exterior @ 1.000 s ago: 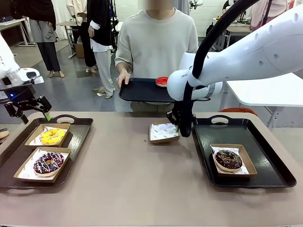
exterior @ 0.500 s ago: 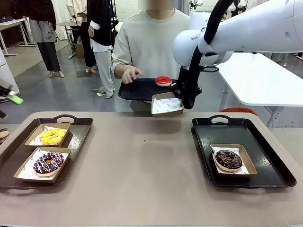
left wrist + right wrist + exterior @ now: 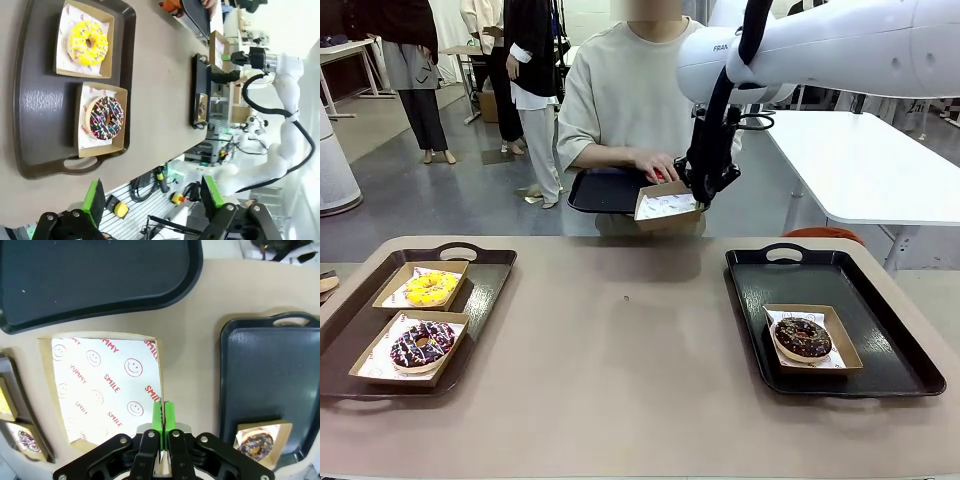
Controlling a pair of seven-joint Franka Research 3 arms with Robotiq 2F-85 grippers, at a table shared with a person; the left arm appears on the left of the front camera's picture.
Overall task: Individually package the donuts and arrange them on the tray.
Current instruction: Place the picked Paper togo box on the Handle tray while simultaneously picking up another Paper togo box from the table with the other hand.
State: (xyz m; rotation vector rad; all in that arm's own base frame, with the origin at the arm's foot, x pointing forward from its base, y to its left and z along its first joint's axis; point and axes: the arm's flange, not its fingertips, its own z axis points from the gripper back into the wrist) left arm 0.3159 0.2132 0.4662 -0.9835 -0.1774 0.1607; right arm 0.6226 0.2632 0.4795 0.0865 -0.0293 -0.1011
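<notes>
My right claw (image 3: 162, 426) is pinched tight on the rim of an empty box (image 3: 667, 206), lifted toward the person's tray (image 3: 605, 190). Red donut (image 3: 658, 176) sits under their hand (image 3: 658, 163). Box light, floppy; edge grip may sag. Left claw (image 3: 150, 197) gapes wide, empty. Other donuts boxed: yellow (image 3: 430, 287), chocolate (image 3: 421, 343), chocolate (image 3: 803, 337).

The yellow donut (image 3: 430, 287) is lying flat in a box at about 9 o'clock. A chocolate donut with sprinkles (image 3: 421, 343) is sitting just nearer, at 8 o'clock. Another chocolate donut (image 3: 803, 337) is resting in a box at 4 o'clock.
</notes>
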